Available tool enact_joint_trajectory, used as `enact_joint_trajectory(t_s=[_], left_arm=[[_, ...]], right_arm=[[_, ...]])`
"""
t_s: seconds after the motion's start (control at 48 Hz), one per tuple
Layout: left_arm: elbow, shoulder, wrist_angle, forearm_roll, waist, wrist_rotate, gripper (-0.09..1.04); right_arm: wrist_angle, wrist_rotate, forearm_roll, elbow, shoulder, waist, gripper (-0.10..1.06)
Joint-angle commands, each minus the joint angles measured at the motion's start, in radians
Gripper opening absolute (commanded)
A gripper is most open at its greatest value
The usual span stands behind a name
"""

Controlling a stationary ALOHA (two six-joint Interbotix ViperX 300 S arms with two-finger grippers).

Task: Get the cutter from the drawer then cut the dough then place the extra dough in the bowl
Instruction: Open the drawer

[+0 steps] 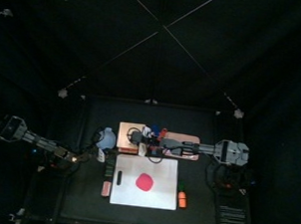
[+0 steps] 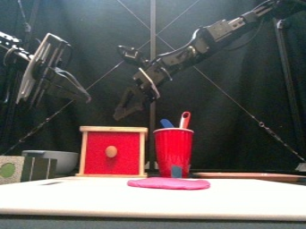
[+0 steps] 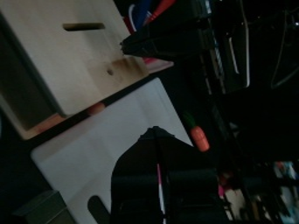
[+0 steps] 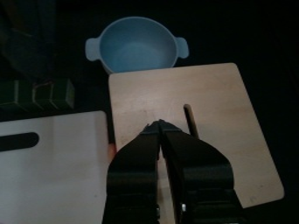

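Front view: the pale wooden box (image 2: 114, 130) stands left of centre on the black tabletop. Its red drawer front (image 2: 98, 143) is closed, with a small pale knob (image 2: 111, 152) in the middle. I cannot see the cutter; I judge that it lies inside the drawer. Just right of the box is the red cup (image 2: 174, 152). Before the cup, low in the frame, the flat dough (image 2: 167, 183) lies on the white board (image 4: 59, 153).

My right pincer (image 4: 158, 129) hangs clenched and empty over the box lid, at the centre of its wrist view, with the blue-grey bowl (image 4: 136, 45) at upper centre. My left pincer (image 3: 153, 133) is also clenched and empty, over the tabletop left of the board.

I judge the knob small, hard and probably slippery, so the jaws must open and then close squarely across it. The cutter should be light and stiff, best taken by its wire handle. The dough looks soft and apt to tear, so I would lift it by an edge.
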Motion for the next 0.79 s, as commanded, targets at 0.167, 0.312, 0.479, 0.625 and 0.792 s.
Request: enact_joint_trajectory(t_s=[0.167, 0.312, 0.479, 0.625, 0.792], left_arm=[[-0.091, 0.138, -0.077, -0.055, -0.041, 0.002, 0.01], [-0.138, 0.225, -0.078, -0.063, -0.051, -0.025, 0.01], [-0.179, 0.313, -0.114, -0.057, -0.06, -0.038, 0.07], [-0.21, 0.365, -0.147, -0.055, -0.069, -0.057, 0.22], [-0.232, 0.399, -0.147, -0.061, -0.077, -0.132, 0.48]], right_arm=[[0.069, -0.009, -0.002, -0.063, 0.037, -0.011, 0.03], [0.127, -0.011, -0.009, -0.061, 0.044, -0.003, 0.03], [0.169, -0.009, -0.034, -0.058, 0.043, 0.0, 0.03], [0.181, -0.009, -0.038, -0.058, 0.043, 0.008, 0.03], [0.19, -0.009, -0.037, -0.058, 0.044, 0.017, 0.03]])
